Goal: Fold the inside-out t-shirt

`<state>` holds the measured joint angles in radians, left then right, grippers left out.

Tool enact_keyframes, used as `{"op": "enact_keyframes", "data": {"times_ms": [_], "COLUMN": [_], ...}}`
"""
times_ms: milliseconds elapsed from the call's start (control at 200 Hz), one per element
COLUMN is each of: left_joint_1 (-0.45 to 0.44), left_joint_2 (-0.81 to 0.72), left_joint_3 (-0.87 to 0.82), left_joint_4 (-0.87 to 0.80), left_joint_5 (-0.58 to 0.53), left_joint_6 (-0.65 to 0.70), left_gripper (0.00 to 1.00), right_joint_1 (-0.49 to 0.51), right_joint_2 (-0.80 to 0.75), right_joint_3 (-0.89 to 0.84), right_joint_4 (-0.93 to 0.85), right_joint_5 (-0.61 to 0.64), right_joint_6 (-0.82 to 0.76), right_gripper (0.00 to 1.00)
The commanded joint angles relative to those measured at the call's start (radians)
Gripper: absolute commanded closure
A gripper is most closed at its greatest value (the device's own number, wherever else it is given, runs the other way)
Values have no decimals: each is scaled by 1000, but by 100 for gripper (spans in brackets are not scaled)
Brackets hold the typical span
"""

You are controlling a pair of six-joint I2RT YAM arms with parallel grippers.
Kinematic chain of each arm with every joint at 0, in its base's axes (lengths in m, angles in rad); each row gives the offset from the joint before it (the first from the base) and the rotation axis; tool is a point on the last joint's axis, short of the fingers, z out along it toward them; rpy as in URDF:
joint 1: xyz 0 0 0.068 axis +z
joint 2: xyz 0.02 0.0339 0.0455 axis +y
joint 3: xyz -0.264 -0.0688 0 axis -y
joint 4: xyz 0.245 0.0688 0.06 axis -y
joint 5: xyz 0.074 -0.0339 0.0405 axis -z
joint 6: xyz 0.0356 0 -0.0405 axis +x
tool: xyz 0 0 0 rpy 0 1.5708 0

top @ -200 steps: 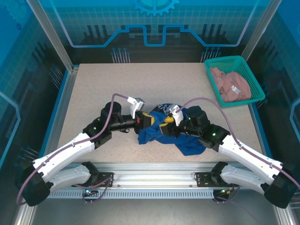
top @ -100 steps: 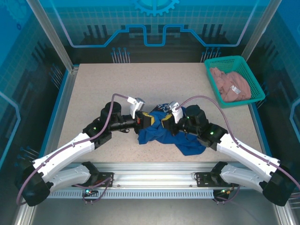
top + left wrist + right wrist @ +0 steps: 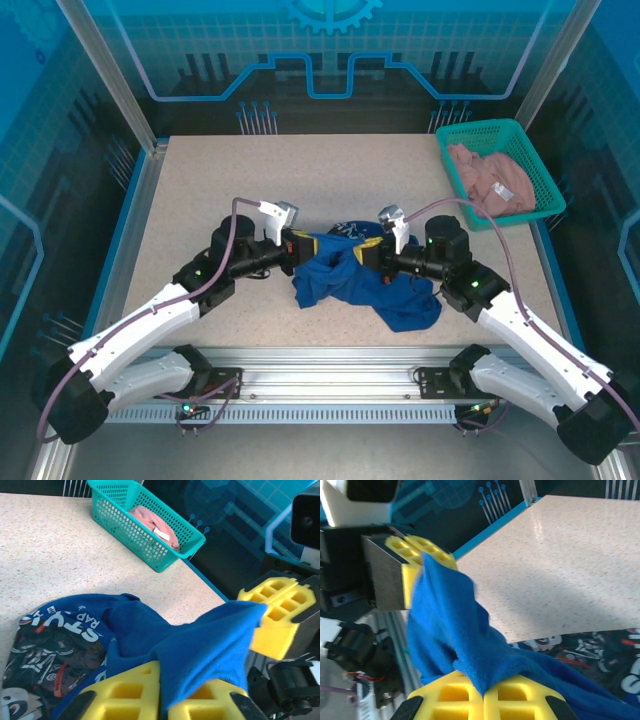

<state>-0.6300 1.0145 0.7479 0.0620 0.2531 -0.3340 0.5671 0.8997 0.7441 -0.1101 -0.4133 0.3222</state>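
Speckled table [image 3: 200, 190], t-shirt [image 3: 345, 285] lengthwise left-to-right

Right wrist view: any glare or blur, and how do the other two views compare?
Right wrist: sheen on the speckled beige tabletop; royal blue cotton t-shirt edge soft. Left wrist: sharp, print crisp. Top external: even light, sharp.

The top camera looks down from behind; both wrist cameras, very close, face each other over the blue t-shirt [image 3: 340, 282].

table [image 3: 350, 180]: speckled beige | walls [image 3: 330, 40]: blue gridded panels | posts [image 3: 100, 70]: aluminium, slanting at corners
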Motion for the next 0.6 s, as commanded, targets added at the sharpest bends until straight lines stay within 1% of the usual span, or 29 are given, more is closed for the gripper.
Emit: {"op": "enact_keyframes", "data": {"times_ms": [0,215,315,380,415,470,510,590], "left_joint_1": [13,13,11,6,-4,-34,-73,-191], "left_joint_2": [-9,-84,-135,-172,-188,-209,-215,-196], "left_joint_3": [9,9,6,7,11,26,44,86], "left_joint_4": [-59,-138,-164,-179,-194,-226,-251,-303], "left_joint_5": [-53,-109,-147,-168,-185,-228,-261,-348], "left_joint_6": [30,109,104,96,98,119,154,241], "left_gripper": [81,63,51,47,45,43,43,42], "right_joint_1": [-23,-39,-52,-57,-59,-61,-65,-69], "right_joint_2": [22,86,119,139,152,171,183,208], "right_joint_3": [38,90,127,130,164,175,179,191], "right_joint_4": [72,108,77,58,49,44,41,38], "right_joint_5": [-139,-196,-209,-209,-208,-207,-205,-203], "right_joint_6": [107,194,223,240,250,265,279,301], "right_gripper": [100,100,100,100,100,100,100,100]}}
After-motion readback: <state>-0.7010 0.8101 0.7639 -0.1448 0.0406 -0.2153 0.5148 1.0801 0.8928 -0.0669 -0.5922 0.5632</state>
